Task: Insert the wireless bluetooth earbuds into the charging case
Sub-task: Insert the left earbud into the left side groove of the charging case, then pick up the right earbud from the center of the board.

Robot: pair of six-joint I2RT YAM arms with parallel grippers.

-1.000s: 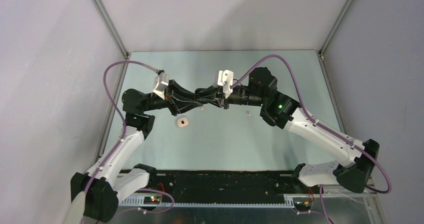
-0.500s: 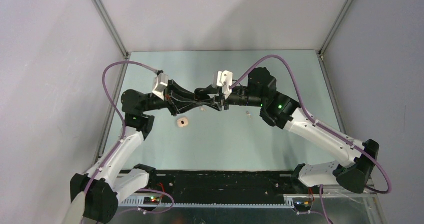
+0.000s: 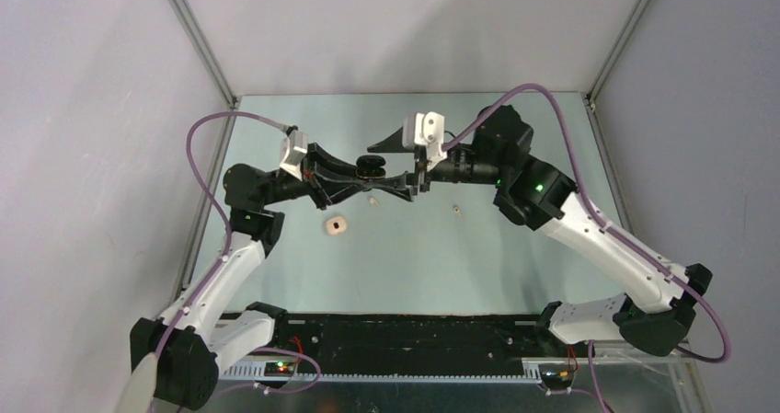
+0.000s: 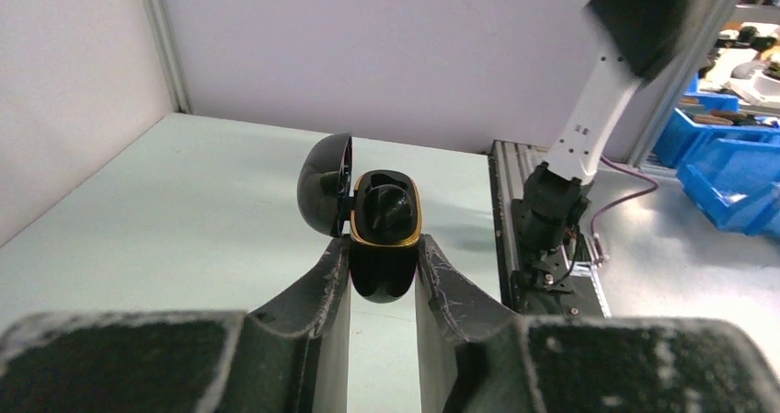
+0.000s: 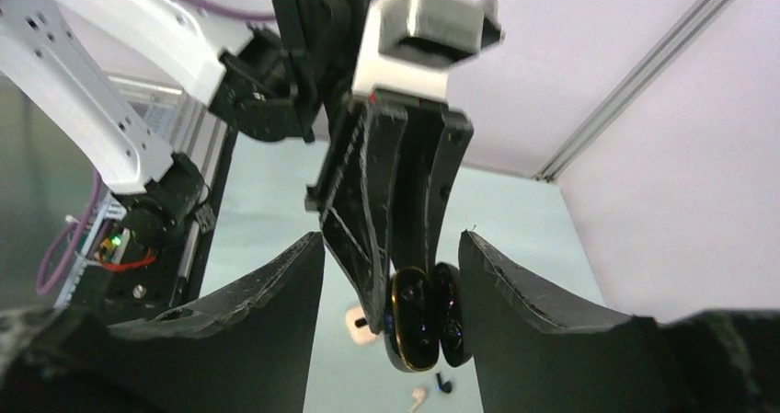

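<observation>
My left gripper point(image 4: 384, 258) is shut on the black charging case point(image 4: 384, 238), a glossy shell with a gold rim, held above the table with its lid point(image 4: 324, 188) swung open to the left. The case's inside looks dark and glossy; I cannot tell whether a bud sits in it. The top view shows the case point(image 3: 371, 165) at the tips of my left gripper point(image 3: 364, 170). My right gripper point(image 5: 391, 238) is open with the case between its fingers. A pale earbud point(image 5: 420, 396) and a black earbud point(image 5: 443, 383) lie on the table below.
A small cream case point(image 3: 335, 225) with a dark spot in it lies on the table left of centre. A pale bud point(image 3: 372, 201) and another small bud point(image 3: 455, 211) lie near the middle. Grey walls close in the pale green table point(image 3: 515, 137).
My right gripper has opened and risen a little. The case now shows in the top view. The left gripper has kept its hold.
</observation>
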